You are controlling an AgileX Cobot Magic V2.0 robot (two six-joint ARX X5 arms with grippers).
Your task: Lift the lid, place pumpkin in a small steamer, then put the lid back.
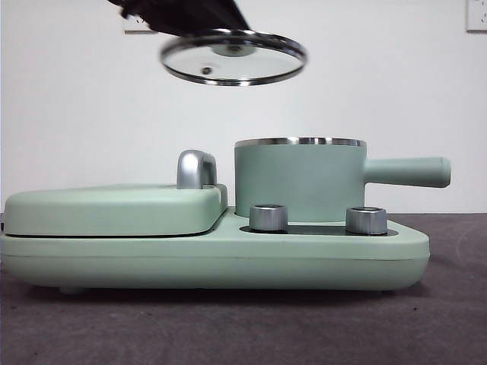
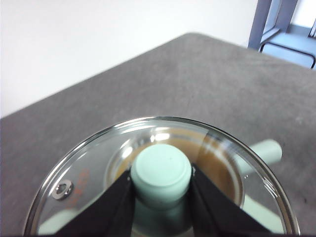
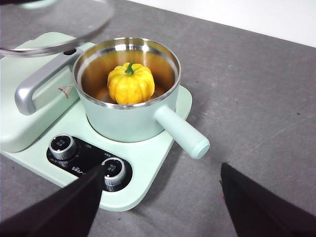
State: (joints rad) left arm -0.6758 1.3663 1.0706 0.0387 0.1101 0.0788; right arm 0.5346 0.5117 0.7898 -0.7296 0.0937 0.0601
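My left gripper (image 2: 161, 183) is shut on the mint-green knob of the glass lid (image 2: 94, 163). In the front view the lid (image 1: 233, 57) hangs tilted in the air, above and a little left of the small steamer (image 1: 299, 179). The steamer (image 3: 129, 118) stands open on the appliance with the yellow pumpkin (image 3: 131, 83) sitting inside it; the lid's edge (image 3: 54, 24) shows up beside it. My right gripper (image 3: 160, 197) is open, empty, hovering off the front of the appliance near the steamer's handle (image 3: 181, 132).
The steamer sits on a mint-green appliance base (image 1: 213, 255) with two chrome dials (image 1: 268, 217) in front. Beside it lies the flat griddle cover (image 1: 114, 209) with a chrome handle (image 1: 195, 169). Grey tabletop (image 3: 256, 98) surrounds it.
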